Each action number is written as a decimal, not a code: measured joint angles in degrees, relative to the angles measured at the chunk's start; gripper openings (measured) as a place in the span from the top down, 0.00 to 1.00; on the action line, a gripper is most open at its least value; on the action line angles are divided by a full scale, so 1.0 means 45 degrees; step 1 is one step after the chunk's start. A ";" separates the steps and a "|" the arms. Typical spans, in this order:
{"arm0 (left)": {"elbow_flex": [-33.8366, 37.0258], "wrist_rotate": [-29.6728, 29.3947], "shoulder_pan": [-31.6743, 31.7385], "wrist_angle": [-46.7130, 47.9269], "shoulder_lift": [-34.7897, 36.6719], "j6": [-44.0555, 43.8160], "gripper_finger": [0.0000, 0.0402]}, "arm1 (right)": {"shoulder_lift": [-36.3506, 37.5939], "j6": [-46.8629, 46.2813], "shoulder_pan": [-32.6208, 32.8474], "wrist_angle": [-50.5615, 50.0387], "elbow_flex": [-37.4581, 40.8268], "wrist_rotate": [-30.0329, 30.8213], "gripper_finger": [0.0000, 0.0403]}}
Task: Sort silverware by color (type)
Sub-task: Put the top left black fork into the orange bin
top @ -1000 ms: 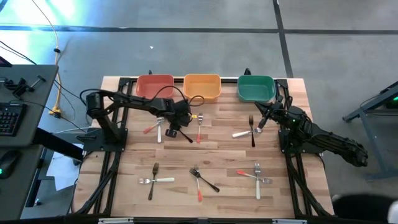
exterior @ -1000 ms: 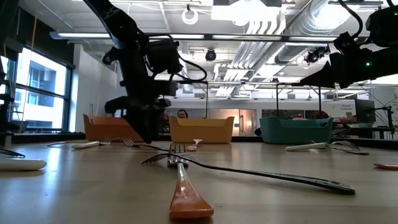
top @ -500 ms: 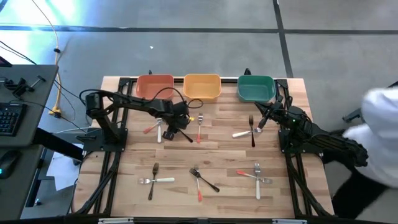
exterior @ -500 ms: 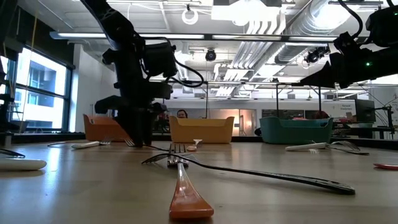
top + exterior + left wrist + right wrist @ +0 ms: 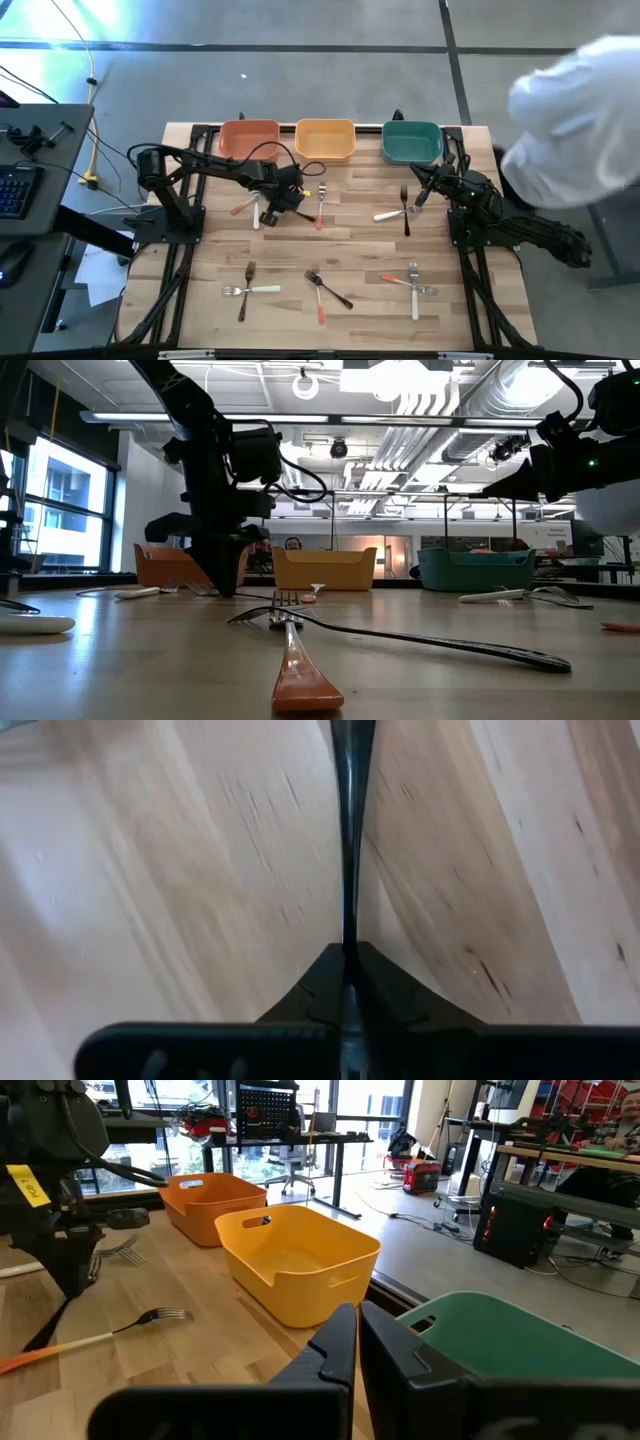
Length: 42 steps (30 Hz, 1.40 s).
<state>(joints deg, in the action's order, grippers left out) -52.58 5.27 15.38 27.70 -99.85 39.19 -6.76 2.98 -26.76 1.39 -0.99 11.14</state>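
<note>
Sorting is barely begun: forks lie scattered on the tabletop [image 5: 340, 240]; left gripper [image 5: 272, 215] jaws pinch a dark fork [image 5: 349, 830]; right gripper [image 5: 420, 193] jaws nearly closed, empty.

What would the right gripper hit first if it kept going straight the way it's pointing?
Probably the yellow bin: the right gripper, fingers together, aims at the bin's near corner, with the green bin just beside that line. Depth is uncertain.

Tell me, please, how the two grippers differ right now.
The left gripper is shut on a dark fork; the right gripper is shut on nothing. The left is down at the table in front of the red bin; the right is raised by the green bin. Both are dark and two-fingered.
</note>
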 joint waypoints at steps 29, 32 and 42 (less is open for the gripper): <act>0.0039 -0.3915 0.5937 0.0967 0.5070 -0.3568 1.00 | 0.0005 -0.0003 -0.0001 0.0000 0.0000 0.0022 1.00; 0.0367 -0.3926 0.6796 0.0703 0.5030 -0.3546 1.00 | 0.0005 0.0000 0.0003 0.0000 0.0000 0.0049 1.00; 0.1345 -0.2864 0.8189 -0.0704 0.4590 -0.2791 1.00 | 0.0005 0.0000 0.0004 0.0000 0.0000 0.0044 1.00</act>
<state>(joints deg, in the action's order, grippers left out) -46.52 -7.62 52.23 24.54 -79.20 26.63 -6.74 2.98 -26.74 1.39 -0.99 11.33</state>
